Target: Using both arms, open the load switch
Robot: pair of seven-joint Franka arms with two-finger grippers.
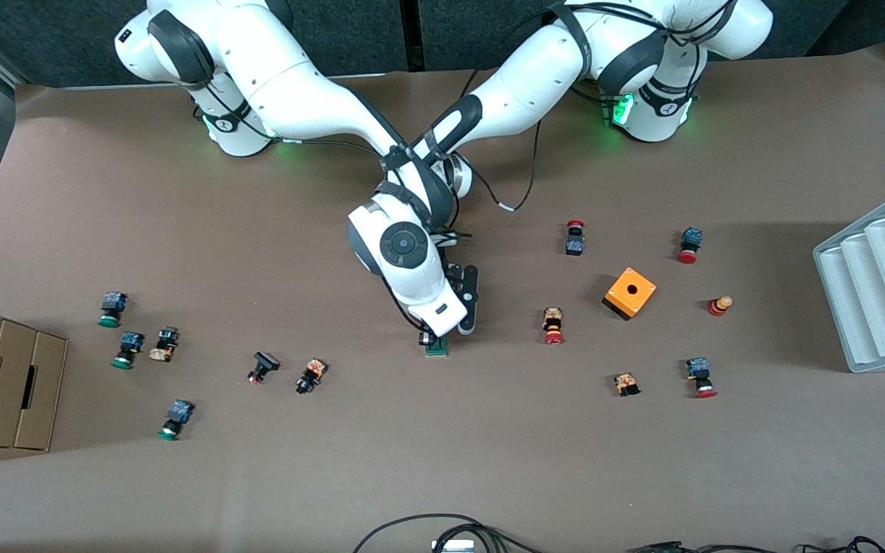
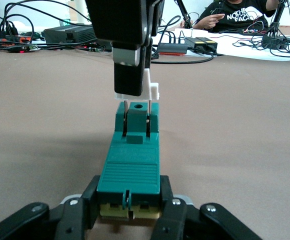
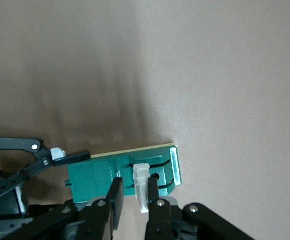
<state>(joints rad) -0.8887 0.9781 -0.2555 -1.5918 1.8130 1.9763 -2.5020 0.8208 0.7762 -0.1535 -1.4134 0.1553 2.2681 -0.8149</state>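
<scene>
1. A white ribbed tray (image 1: 876,288) sits at the left arm's end of the bench (image 1: 442,461); its grooves hold nothing
2. A beige cabinet with 3 panels stands at the right arm's end; its insides do not show
3. An orange cube box (image 1: 629,293) with a round hole on top lies among scattered push buttons (image 1: 553,326)
4. The load switch (image 2: 130,170) lies flat mid-bench: a narrow dark-green block, ribbed on top, with a white sliding piece (image 3: 141,186) at one end
5. The left gripper (image 2: 130,212) has its fingers pinching the green body's end
6. The right gripper (image 3: 134,200) comes from above, its fingers clamped on the white piece
</scene>
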